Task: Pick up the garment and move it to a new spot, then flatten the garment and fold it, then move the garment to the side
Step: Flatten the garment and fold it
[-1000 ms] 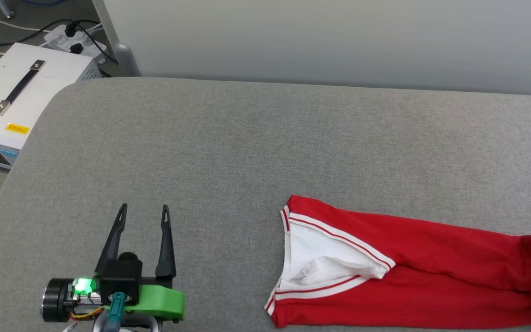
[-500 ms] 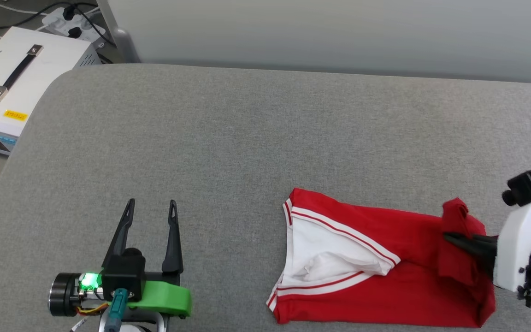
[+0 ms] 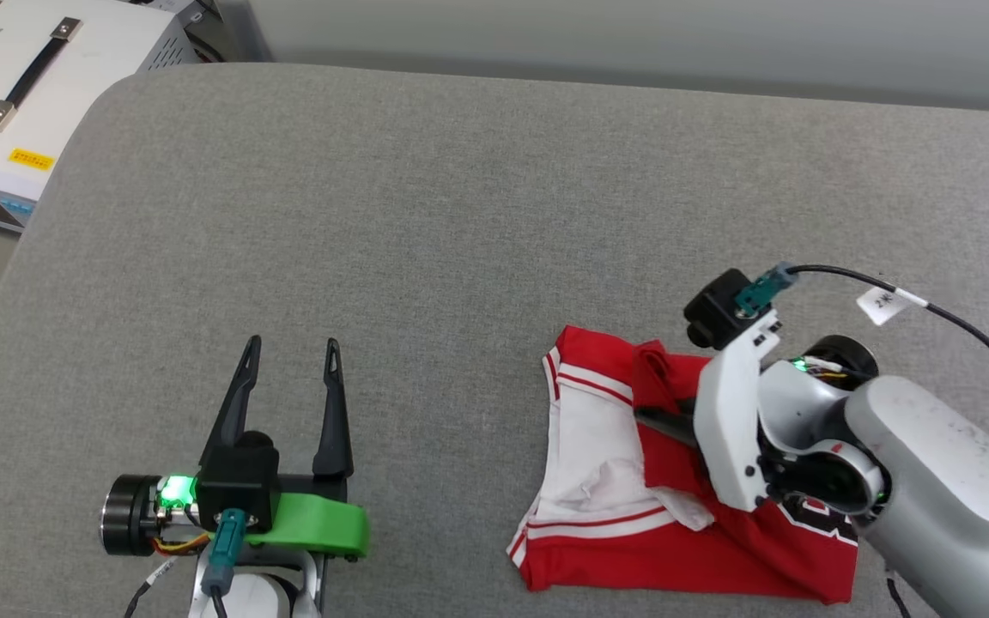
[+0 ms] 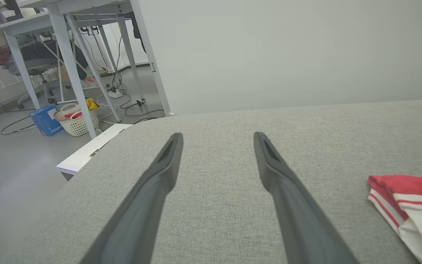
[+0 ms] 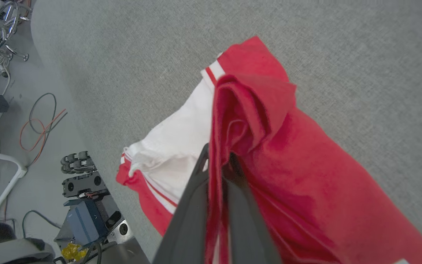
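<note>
The garment (image 3: 632, 558) is a red jersey with a white sleeve and striped trim, lying folded over itself at the lower right of the grey surface. Some black, white-outlined lettering (image 3: 816, 513) peeks out under my right arm. My right gripper (image 3: 645, 414) is shut on a bunched red edge of the garment (image 5: 247, 110), holding it over the white sleeve (image 5: 174, 146). My left gripper (image 3: 293, 348) stands open well to the left, nothing between its fingers; its wrist view catches the garment's striped corner (image 4: 408, 198) at the right.
The grey padded surface (image 3: 426, 223) stretches wide to the back and left. A white box with a black handle (image 3: 22, 69) sits off its far-left corner. Table legs, cables and a basket (image 4: 77, 121) stand on the floor beyond the left edge.
My right gripper has carried the garment's red end leftward over the rest, doubling it up over the white sleeve. The head view has tilted down. The left gripper has stayed put.
</note>
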Controlling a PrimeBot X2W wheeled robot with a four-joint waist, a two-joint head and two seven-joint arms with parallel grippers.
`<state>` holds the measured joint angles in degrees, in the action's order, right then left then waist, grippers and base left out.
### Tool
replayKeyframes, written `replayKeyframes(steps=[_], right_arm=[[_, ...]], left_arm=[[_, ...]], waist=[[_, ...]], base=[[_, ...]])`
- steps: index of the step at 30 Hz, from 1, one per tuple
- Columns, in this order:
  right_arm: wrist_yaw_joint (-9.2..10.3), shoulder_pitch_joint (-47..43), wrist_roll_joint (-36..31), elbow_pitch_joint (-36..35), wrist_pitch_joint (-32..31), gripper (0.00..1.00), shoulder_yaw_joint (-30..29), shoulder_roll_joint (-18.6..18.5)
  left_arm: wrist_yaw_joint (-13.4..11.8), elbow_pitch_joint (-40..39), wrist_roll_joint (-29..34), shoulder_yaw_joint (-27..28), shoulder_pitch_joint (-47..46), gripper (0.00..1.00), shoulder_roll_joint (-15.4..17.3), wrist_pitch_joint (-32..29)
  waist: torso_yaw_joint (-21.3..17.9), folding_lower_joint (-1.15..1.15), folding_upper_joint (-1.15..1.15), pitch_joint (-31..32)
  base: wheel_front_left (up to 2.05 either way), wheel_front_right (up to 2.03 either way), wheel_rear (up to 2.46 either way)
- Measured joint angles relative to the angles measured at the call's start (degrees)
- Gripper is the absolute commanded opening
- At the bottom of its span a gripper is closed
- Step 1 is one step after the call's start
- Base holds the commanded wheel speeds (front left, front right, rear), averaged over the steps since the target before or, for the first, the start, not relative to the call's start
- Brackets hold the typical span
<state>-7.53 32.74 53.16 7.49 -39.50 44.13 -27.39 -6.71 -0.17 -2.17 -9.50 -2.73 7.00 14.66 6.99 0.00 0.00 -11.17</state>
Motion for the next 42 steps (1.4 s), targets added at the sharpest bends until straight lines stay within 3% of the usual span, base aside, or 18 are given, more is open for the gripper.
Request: replayKeyframes(steps=[8, 14, 15, 16, 17, 25, 31, 37, 42], right_arm=[[0.0, 4.9, -4.6, 12.6, 5.4, 0.0, 8.3, 5.5], [-0.01, 5.7, -5.1, 17.3, 11.0, 0.0, 12.3, 6.4], [-0.01, 5.7, -4.9, 17.3, 12.3, 0.33, 12.6, 6.3], [-0.01, 5.7, -4.8, 17.0, 13.8, 0.75, 13.0, 6.0], [-0.01, 5.7, -5.0, 16.5, 15.0, 1.0, 13.5, 5.6], [0.0, 5.1, -5.1, 8.3, 28.7, 1.0, 9.4, -0.9], [0.0, 1.2, -10.7, 7.5, 40.3, 1.0, -1.9, -4.2], [0.0, -5.7, -21.8, 9.0, 51.0, 1.0, -16.9, -1.6], [0.0, -12.4, -31.0, 7.2, 53.5, 1.0, -28.3, 3.2]], left_arm=[[0.5, 0.4, 0.3, -0.3, -2.1, 1.0, -0.9, 0.0], [0.7, 1.0, 0.5, -0.2, -2.1, 1.0, -1.3, 0.0], [0.7, 1.0, 0.5, 0.0, -2.0, 1.0, -1.3, 0.0], [0.7, 1.0, 0.5, 0.2, -2.0, 1.0, -1.3, 0.0], [0.7, 1.0, 0.5, 0.3, -2.0, 1.0, -1.3, 0.0], [0.7, 0.2, 0.5, 1.3, -0.5, 1.0, -1.3, 0.0], [0.7, -0.7, 0.5, 2.5, 1.3, 1.0, -1.2, 0.0], [0.8, -1.4, 0.5, 3.0, 2.5, 1.0, -1.0, 0.0], [1.0, -1.5, 0.5, 3.2, 3.2, 1.0, -1.0, 0.0]], waist=[[1.2, 0.0, 0.0, -2.0], [1.7, 0.0, 0.0, -1.9], [1.6, 0.0, 0.0, -1.6], [1.4, 0.0, 0.0, -1.3], [1.3, 0.0, 0.0, -1.1], [-0.6, 0.0, 0.0, 1.9], [-2.9, 0.0, 0.0, 3.8], [-5.4, 0.0, 0.0, 5.6], [-6.9, 0.0, 0.0, 6.9]], base=[[0.0, 0.0, 0.0], [0.0, 0.0, 0.0], [0.0, 0.0, 0.0], [0.0, 0.0, 0.0], [0.0, 0.0, 0.0], [0.0, 0.0, 0.0], [0.0, 0.0, 0.0], [0.0, 0.0, 0.0], [0.0, 0.0, 0.0]])
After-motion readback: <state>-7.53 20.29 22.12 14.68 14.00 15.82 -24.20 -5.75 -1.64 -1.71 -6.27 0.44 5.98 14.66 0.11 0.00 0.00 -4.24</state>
